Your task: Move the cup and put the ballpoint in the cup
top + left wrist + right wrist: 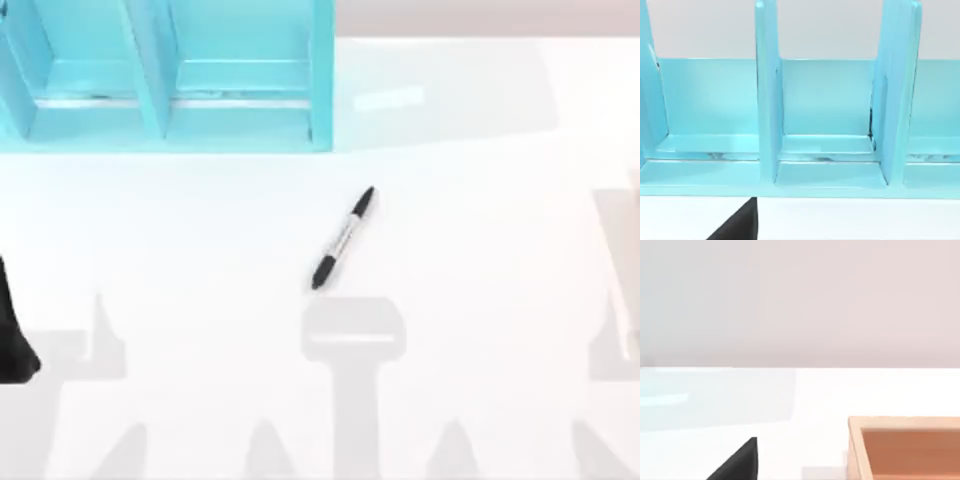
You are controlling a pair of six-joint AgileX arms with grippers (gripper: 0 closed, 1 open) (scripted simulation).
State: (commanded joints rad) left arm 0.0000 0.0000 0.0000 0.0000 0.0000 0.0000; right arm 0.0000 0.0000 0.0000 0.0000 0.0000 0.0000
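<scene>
The ballpoint (344,238) is found lying flat on the white table (480,250), roughly mid-table, well apart from the left arm (14,335), of which just a dark bit is seen at the table's left edge. The pen is laid diagonally, one black end pointed to the right of the teal shelf unit (170,80) and the other toward the near side. A black cap, black tail and light grey barrel with dark print can be made out. How far either hand is opened can't be told. From the left wrist view, the teal shelf's open compartments (827,115) are faced. From the right wrist view, a wooden box (905,447) is seen on the table.
</scene>
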